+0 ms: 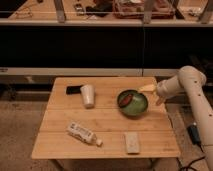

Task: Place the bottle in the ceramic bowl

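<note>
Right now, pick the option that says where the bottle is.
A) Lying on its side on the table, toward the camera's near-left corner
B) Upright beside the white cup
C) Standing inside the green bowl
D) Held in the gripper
A: the bottle lies on its side on the table, well apart from the ceramic bowl, while the gripper hovers open and empty by the bowl's right rim.
</note>
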Available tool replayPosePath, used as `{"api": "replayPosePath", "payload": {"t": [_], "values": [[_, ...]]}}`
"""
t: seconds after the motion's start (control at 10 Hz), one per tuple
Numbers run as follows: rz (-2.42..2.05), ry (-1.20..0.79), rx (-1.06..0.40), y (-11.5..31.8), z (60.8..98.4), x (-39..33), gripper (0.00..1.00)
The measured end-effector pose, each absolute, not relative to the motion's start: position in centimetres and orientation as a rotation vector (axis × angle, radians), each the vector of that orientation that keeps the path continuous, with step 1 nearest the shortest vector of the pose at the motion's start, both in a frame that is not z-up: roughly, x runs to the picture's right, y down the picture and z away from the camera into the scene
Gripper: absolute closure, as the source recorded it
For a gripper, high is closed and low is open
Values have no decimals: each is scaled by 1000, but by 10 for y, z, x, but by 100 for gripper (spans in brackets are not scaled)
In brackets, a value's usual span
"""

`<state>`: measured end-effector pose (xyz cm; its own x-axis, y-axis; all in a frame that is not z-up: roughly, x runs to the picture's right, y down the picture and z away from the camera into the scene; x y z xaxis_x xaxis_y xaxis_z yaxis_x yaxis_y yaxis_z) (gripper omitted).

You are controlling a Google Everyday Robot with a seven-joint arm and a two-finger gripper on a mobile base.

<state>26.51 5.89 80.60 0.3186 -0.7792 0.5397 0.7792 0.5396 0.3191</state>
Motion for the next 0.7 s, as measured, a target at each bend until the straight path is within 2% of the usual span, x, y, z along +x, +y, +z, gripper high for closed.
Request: {"api": "replayPosePath", "payload": {"t": [0.4,0.7], "values": [[-1240,-610,285,119,711,264,20],[-1354,-555,385,149,668,248,20]]}}
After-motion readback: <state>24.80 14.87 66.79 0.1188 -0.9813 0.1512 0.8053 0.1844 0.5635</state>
